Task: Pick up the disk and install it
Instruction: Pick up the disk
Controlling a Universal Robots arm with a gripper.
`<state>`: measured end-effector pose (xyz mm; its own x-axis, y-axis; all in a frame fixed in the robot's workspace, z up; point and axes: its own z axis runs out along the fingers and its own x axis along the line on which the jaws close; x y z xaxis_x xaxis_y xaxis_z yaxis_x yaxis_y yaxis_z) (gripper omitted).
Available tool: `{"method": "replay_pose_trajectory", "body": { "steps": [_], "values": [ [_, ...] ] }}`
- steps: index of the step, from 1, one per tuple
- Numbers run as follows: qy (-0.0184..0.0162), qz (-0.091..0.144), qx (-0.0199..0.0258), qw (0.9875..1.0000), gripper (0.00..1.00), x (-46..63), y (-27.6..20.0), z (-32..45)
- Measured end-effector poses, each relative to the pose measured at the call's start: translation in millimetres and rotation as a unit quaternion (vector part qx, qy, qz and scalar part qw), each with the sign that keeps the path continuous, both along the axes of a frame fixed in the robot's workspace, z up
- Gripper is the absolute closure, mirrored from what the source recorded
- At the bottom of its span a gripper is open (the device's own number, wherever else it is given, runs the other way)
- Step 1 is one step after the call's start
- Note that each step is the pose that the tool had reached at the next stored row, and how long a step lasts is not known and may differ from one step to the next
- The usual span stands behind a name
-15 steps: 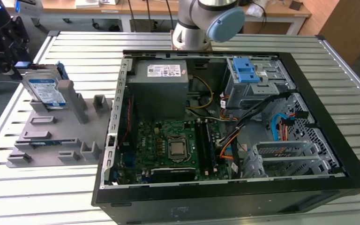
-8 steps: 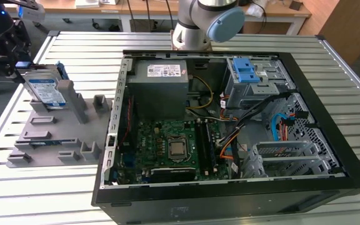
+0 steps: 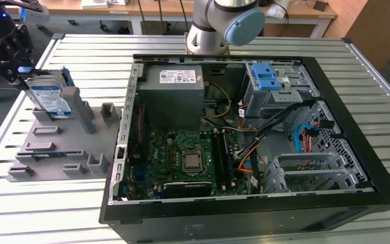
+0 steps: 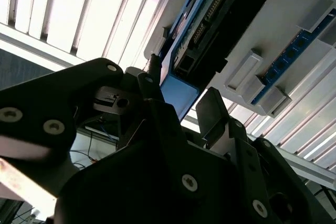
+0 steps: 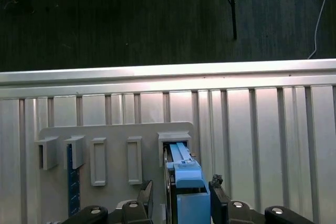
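Exterior view: the disk (image 3: 49, 98) stands on edge in a slot of the grey holder block (image 3: 66, 147), on the slatted table (image 3: 79, 53) at the exterior view's left, well apart from the open computer case (image 3: 357, 127). Its labelled face is exposed and its blue tab (image 3: 24, 69) is at the upper end. The gripper (image 3: 10, 61) sits at the disk's upper left corner, so most of the disk lies off to its side. First wrist view: the camera looks down on the disk (image 5: 182, 169) edge-on, and the gripper (image 5: 181, 190) straddles the blue tab (image 5: 189, 203), one finger to either side. A narrow gap shows between one finger and the disk's thin edge. The jaws are therefore judged released, set about the tab and not clamped on it. Second wrist view: the disk (image 4: 210, 24) runs lengthwise away from the gripper (image 4: 181, 90) and down into the holder. Its long axis is thus in line with the gripper's approach, with the tab end nearest. The disk appears fully seated in its slot, not lifted. Inside the case, the grey drive cage (image 3: 280, 94) with two blue clips (image 3: 266, 76) stands at the far corner, on the exterior view's right.
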<state>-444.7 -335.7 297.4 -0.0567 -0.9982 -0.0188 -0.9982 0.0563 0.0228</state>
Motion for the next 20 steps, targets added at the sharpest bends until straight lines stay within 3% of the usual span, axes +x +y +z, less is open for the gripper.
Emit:
{"method": "replay_pose_trajectory", "body": {
  "steps": [4, 10, 20],
  "values": [
    [0.0001, 0.0, 0.0034, 1.0, 0.46, 0.0, 0.1, -2.8],
    [0.0002, 0.018, 0.0036, 0.9998, 0.46, 0.0, 0.2, -4.1],
    [0.0002, 0.019, 0.0033, 0.9998, 0.46, 0.1, 0.3, -7.3]
  ]
}}
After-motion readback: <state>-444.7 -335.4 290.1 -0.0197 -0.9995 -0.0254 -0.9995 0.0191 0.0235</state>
